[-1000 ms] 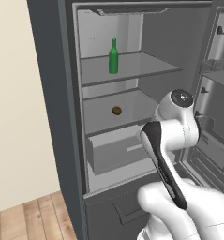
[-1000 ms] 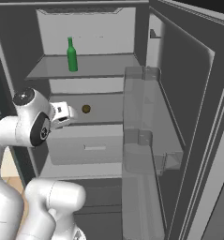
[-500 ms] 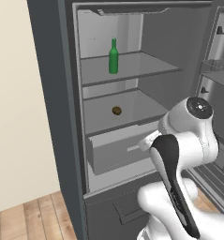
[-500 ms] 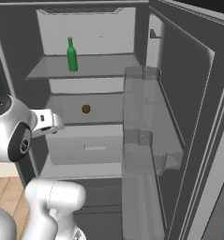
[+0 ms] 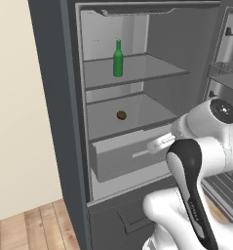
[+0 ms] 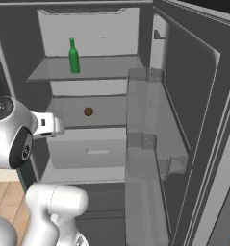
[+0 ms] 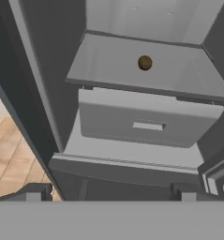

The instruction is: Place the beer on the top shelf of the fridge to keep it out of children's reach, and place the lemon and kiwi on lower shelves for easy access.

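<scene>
From the left base camera I see the tall dark grey fridge (image 5: 49, 97) standing open, its door swung off toward the right edge. The slim green glass bottle of beer (image 5: 118, 59) stands upright in the upper middle of the frame on the top shelf (image 5: 152, 68), which I judge is its intended spot, out of children's reach. Just below it, the small brown oval kiwi (image 5: 121, 115) rests on the lower shelf (image 5: 142, 110), above the pale grey drawer (image 5: 123, 156). In the hand camera my gripper (image 7: 108, 192) sits at the bottom edge with its fingers spread fully apart, holding nothing, facing the drawer front. I cannot spot the lemon here.
</scene>
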